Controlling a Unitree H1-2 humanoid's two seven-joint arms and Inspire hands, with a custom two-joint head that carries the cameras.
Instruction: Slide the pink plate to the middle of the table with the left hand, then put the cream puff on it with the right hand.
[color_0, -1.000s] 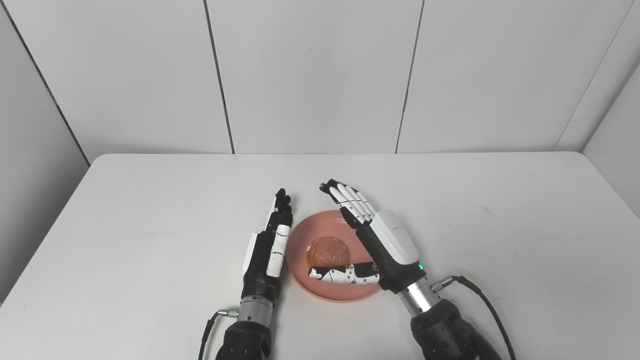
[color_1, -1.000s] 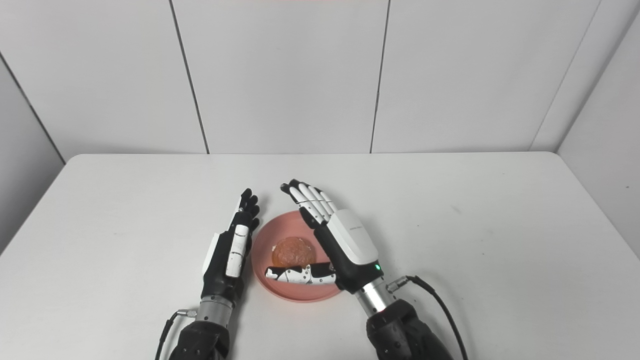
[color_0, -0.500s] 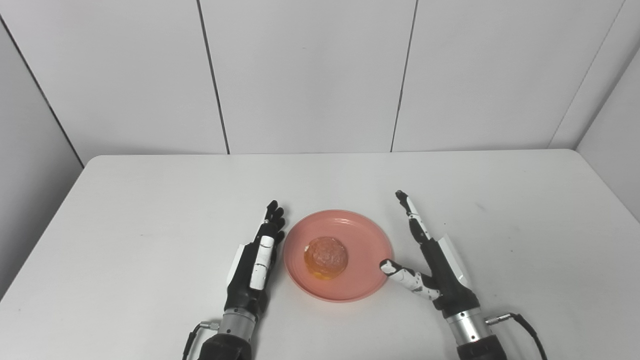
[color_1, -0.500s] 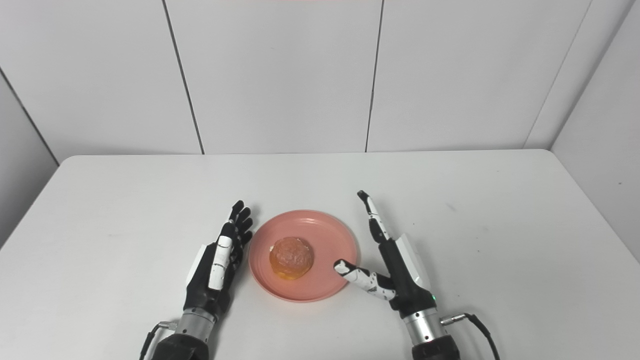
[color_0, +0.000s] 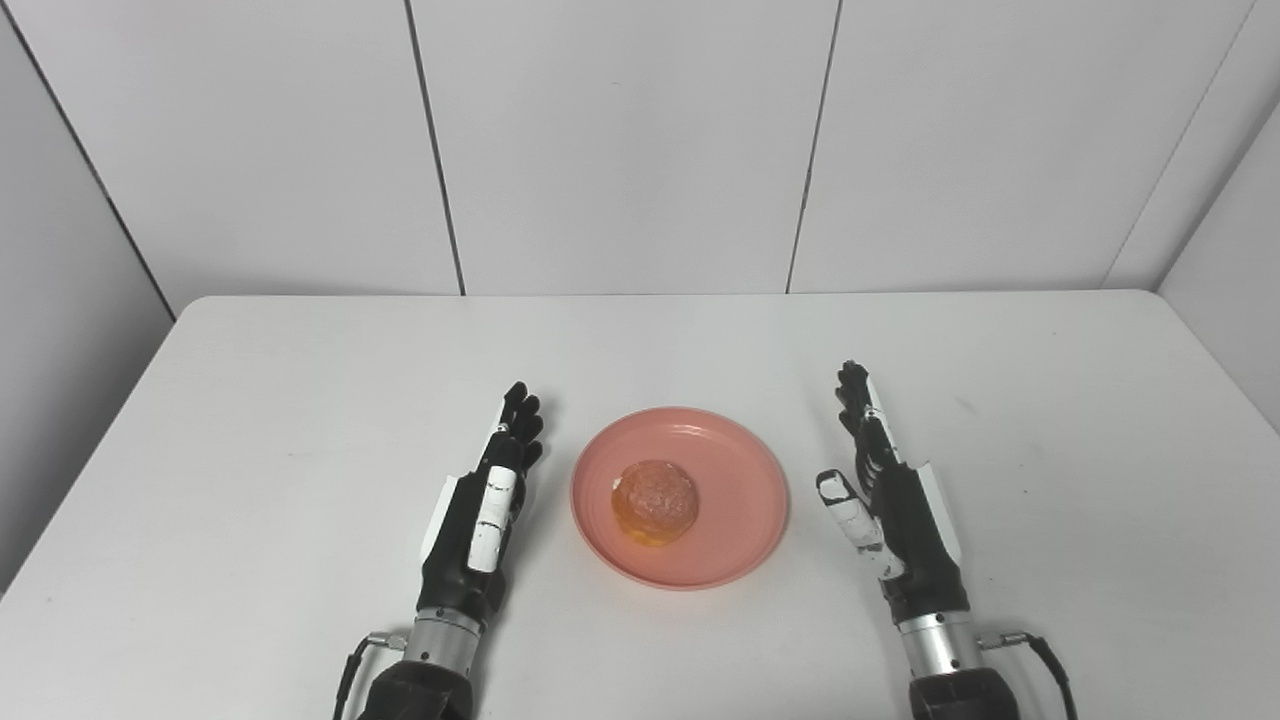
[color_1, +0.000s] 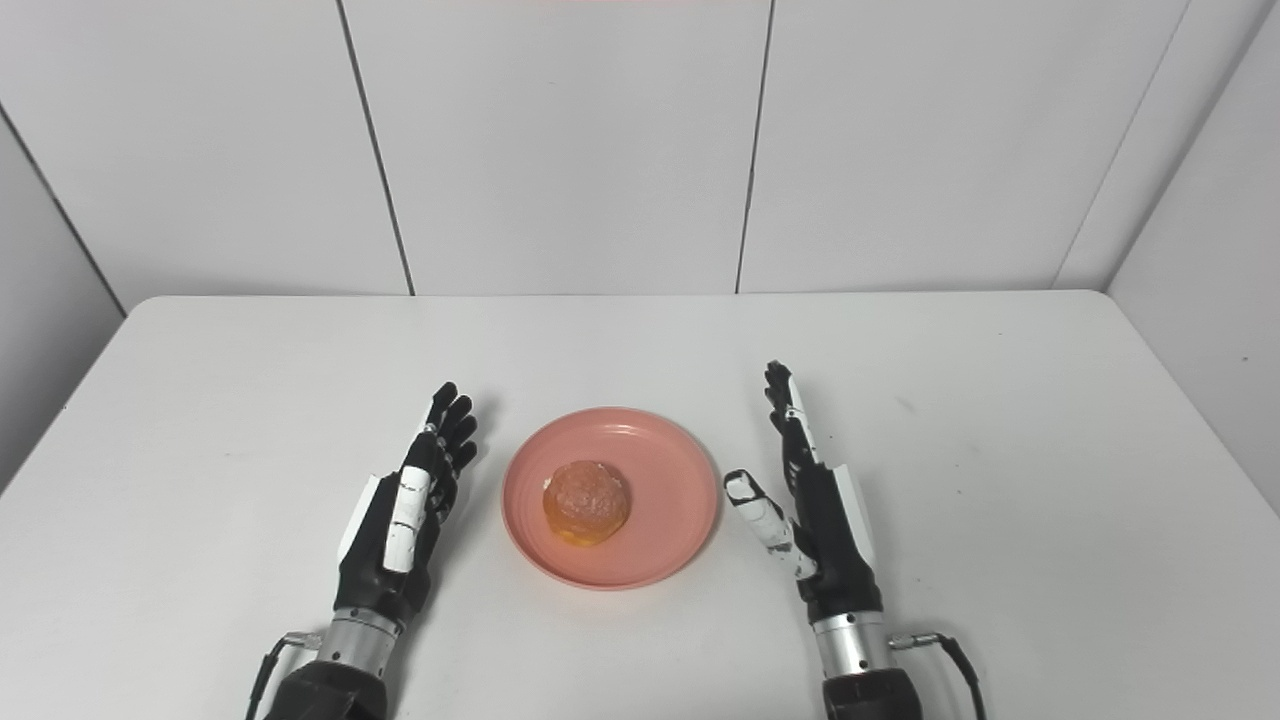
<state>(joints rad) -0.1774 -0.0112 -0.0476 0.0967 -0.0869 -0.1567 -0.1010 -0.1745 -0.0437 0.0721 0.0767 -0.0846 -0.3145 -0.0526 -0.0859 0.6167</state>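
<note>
Puff (color_0: 655, 501) is sitting mid-plate, pink plate (color_0: 745, 535) resting mid-table — task looks done. I am parking left hand (color_0: 483, 520) and right hand (color_0: 898, 515) either side, fingers straight, holding nothing — clear of the rim.

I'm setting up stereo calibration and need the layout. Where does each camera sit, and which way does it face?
Left eye view: on the head, looking down and forward at the table; shows the left hand and right hand beside the plate.
Right eye view: just to its right, facing the same way; the same hands and forearms show.
Shared: the plate with the cream puff on it, sitting further left in the right eye view.
</note>
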